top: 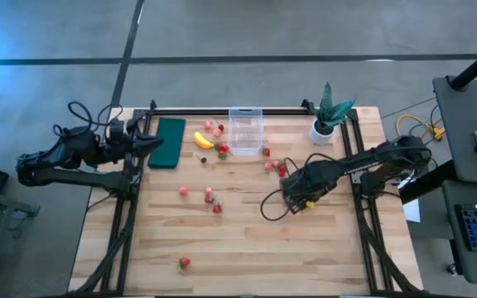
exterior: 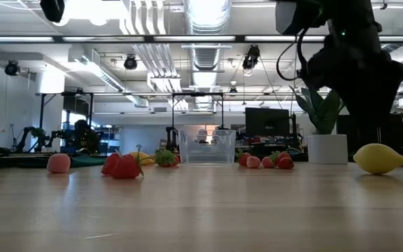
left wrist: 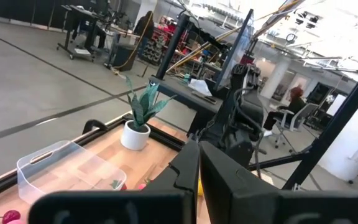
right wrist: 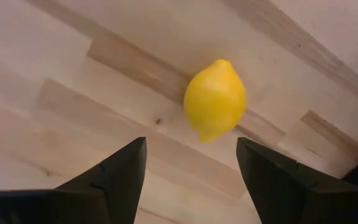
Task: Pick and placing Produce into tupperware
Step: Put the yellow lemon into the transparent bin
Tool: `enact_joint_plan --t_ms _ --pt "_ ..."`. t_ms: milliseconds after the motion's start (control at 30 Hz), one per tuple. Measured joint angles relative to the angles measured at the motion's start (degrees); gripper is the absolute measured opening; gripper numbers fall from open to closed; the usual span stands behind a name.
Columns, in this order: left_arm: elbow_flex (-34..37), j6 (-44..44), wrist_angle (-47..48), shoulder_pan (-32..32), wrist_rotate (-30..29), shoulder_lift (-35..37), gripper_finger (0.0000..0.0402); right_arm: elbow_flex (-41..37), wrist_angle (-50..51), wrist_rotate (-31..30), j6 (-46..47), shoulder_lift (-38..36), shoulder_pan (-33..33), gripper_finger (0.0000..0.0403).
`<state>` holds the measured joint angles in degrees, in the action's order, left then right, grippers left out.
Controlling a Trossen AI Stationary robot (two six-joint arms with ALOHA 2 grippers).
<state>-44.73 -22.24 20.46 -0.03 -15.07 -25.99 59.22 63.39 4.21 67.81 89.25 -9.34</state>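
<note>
The yellow lemon [right wrist: 215, 99] lies on the wooden table, and in the low view the lemon [exterior: 378, 158] sits near the table's right. My right gripper [right wrist: 191, 146] hovers above it, open, with one finger on either side and neither touching; in the high view my right gripper [top: 292, 201] covers the lemon. The clear tupperware [top: 245, 131] stands upright near the far edge. The banana [top: 203, 141] lies to its left. Several red and pink strawberries [top: 212, 199] are scattered over the table. My left gripper [top: 151, 142] waits shut at the left edge.
A dark green pad [top: 169, 141] lies beside my left gripper. A white pot with a green plant [top: 321, 131] stands right of the tupperware. One strawberry [top: 184, 263] lies alone near the near edge. A black cable [top: 270, 207] loops beside my right gripper.
</note>
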Motion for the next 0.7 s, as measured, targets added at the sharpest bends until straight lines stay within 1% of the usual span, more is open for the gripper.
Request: enact_joint_plan --t_ms 200,400,533,700 --pt "0.0 0.0 0.0 0.0 0.0 0.3 0.0000 -1.9 -0.8 -4.1 2.0 0.0 -0.2 0.0270" --pt "0.0 0.0 0.0 0.0 0.0 0.2 0.0000 -4.6 -5.0 -4.6 1.3 -0.1 -0.2 0.0294" --pt "0.0 -0.1 0.0 0.0 0.0 0.2 0.0000 -7.3 -8.2 -4.5 0.2 -0.1 -0.2 0.0298" --pt "0.0 -0.1 -0.1 0.0 0.0 0.2 0.0000 -10.2 -11.6 -4.7 -0.2 -0.1 -0.2 0.0291"
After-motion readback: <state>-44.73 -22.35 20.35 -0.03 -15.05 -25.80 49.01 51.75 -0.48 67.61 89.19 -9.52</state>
